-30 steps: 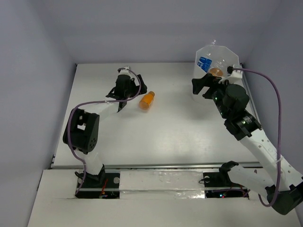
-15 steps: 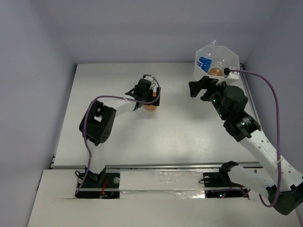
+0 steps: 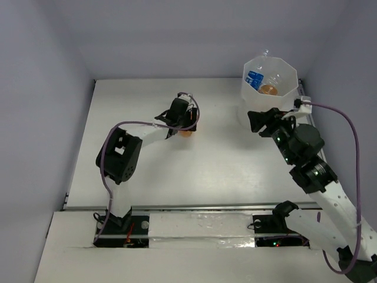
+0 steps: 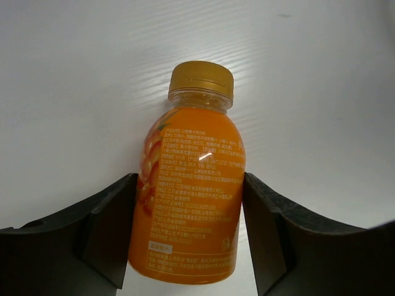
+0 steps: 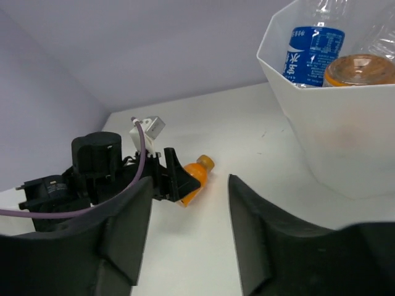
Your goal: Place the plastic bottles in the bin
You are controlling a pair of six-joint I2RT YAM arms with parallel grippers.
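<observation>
A stubby orange bottle (image 3: 187, 132) (image 4: 191, 203) lies on its side on the white table, left of centre. My left gripper (image 3: 186, 126) (image 4: 190, 180) is shut on it, one finger pressed against each side of its body. The bin (image 3: 266, 105) (image 5: 333, 135) stands at the far right. Inside it are a blue-labelled bottle (image 3: 254, 78) (image 5: 315, 49), a second orange bottle (image 3: 269, 89) (image 5: 361, 69) and a clear bottle (image 5: 382, 34). My right gripper (image 3: 264, 122) (image 5: 190, 185) hovers just in front of the bin, open with nothing between its fingers, facing the orange bottle (image 5: 197, 174).
Pale walls close in the table (image 3: 224, 171) at the back and on both sides. The bin sits near the back right corner. The left arm's purple cable (image 3: 138, 124) loops above the table's left half.
My left gripper swung right from beside the bottle to over it and closed on its body. The right gripper drew back from the bin's front and narrowed its jaws.
</observation>
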